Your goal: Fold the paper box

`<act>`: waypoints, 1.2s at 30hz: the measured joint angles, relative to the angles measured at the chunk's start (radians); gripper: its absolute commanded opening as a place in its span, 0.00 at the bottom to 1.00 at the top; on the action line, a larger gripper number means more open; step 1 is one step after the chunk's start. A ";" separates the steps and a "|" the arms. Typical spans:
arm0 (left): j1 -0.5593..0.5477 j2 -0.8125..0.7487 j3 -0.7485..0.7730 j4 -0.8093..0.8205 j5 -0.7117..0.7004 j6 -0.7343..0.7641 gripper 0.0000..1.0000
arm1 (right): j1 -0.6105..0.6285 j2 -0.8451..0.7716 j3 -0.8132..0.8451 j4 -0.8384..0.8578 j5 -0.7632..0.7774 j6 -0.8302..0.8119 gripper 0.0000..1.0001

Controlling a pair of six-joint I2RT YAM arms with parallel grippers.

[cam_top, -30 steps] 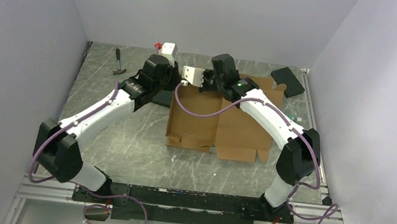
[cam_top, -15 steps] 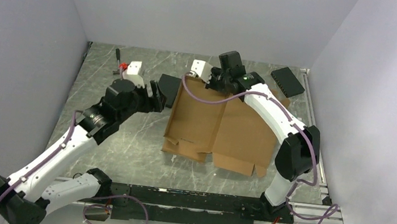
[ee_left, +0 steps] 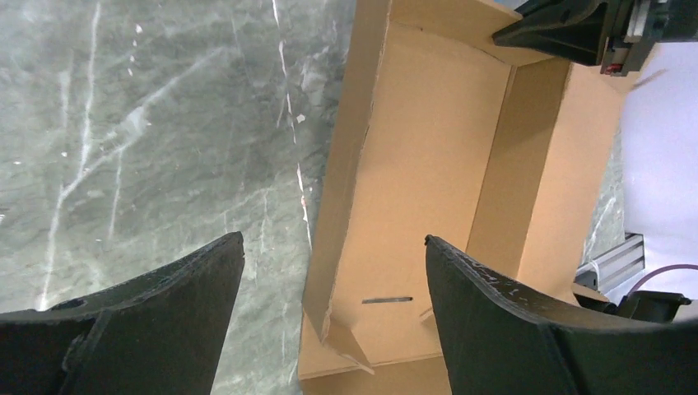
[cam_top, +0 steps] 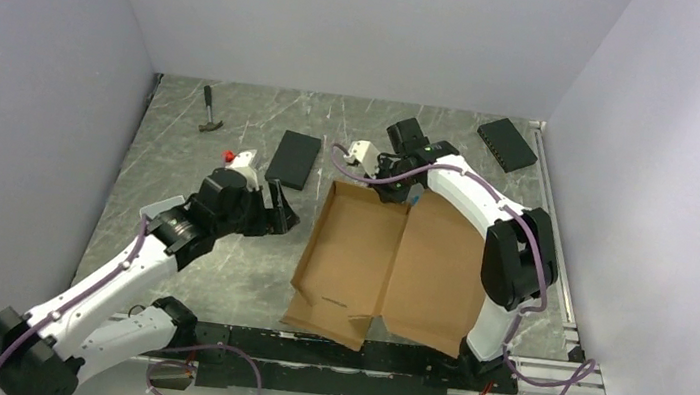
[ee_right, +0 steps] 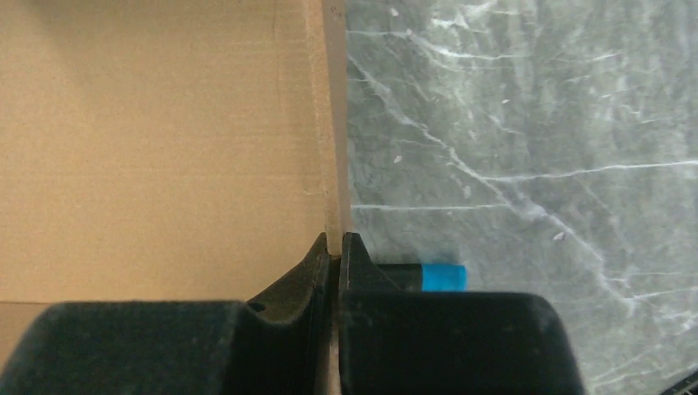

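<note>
The paper box (cam_top: 388,263) is a brown cardboard sheet lying open in the middle of the table, its left wall folded up. My right gripper (cam_top: 397,191) is shut on the box's far edge. In the right wrist view the upright cardboard edge (ee_right: 333,123) runs straight into the right gripper (ee_right: 335,245), pinched between both fingers. My left gripper (cam_top: 284,212) stands open just left of the box. In the left wrist view the raised left wall (ee_left: 350,197) lies in the wide gap of the left gripper (ee_left: 333,239), touching neither finger.
A flat black box (cam_top: 293,158) lies behind the left gripper, and another black box (cam_top: 507,143) sits at the far right. A hammer (cam_top: 210,112) rests at the far left. A black item with a blue end (ee_right: 440,276) lies beside the right fingers. Walls enclose three sides.
The left gripper opened, left the box's far corner and swung back toward the near left. The right gripper pulled the box nearer, and its left wall now stands up.
</note>
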 measured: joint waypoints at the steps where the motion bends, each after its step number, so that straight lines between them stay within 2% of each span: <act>1: 0.000 0.024 0.000 0.010 0.006 -0.004 0.84 | 0.001 0.004 -0.007 0.002 -0.001 0.002 0.00; 10: 0.000 0.286 0.035 0.056 0.056 -0.016 0.76 | 0.000 0.015 -0.103 0.078 0.000 0.023 0.13; 16: 0.000 0.371 0.065 0.084 0.088 -0.031 0.69 | -0.005 0.017 -0.143 0.111 -0.021 0.040 0.27; 21: 0.000 0.437 0.066 0.116 0.129 -0.037 0.66 | -0.009 0.017 -0.143 0.115 -0.050 0.050 0.35; 31: -0.001 0.489 0.068 0.130 0.163 -0.041 0.65 | -0.007 0.050 -0.117 0.114 -0.107 0.057 0.35; 36: -0.004 0.495 0.071 0.142 0.171 -0.053 0.64 | 0.002 0.092 -0.103 0.123 -0.098 0.067 0.31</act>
